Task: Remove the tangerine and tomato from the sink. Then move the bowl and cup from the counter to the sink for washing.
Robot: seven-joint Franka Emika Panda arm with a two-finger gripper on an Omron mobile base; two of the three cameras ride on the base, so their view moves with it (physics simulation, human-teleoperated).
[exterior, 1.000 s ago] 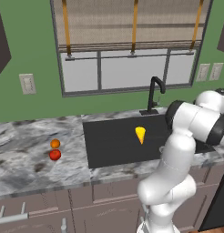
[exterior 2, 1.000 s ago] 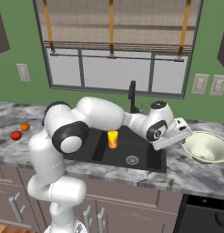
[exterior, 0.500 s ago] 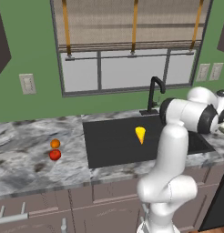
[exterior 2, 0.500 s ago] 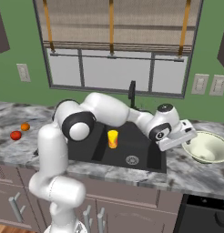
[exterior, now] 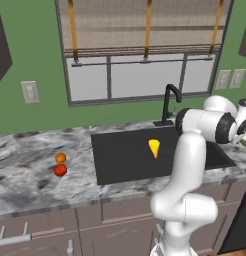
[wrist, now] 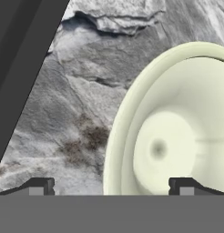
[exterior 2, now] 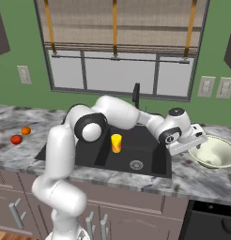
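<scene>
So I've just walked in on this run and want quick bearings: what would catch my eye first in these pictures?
The white arm stretching across the black sink to hover its open gripper at the near rim of the pale bowl on the counter right of the basin. Next, the yellow cup standing inside the sink. Last, the tangerine and tomato lying close together on the counter to the sink's left.

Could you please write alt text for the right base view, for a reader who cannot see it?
The white arm reaches right across the black sink, its gripper at the rim of the cream bowl on the marbled counter. A yellow cup stands in the sink; the tangerine and tomato lie on the counter at far left.
</scene>
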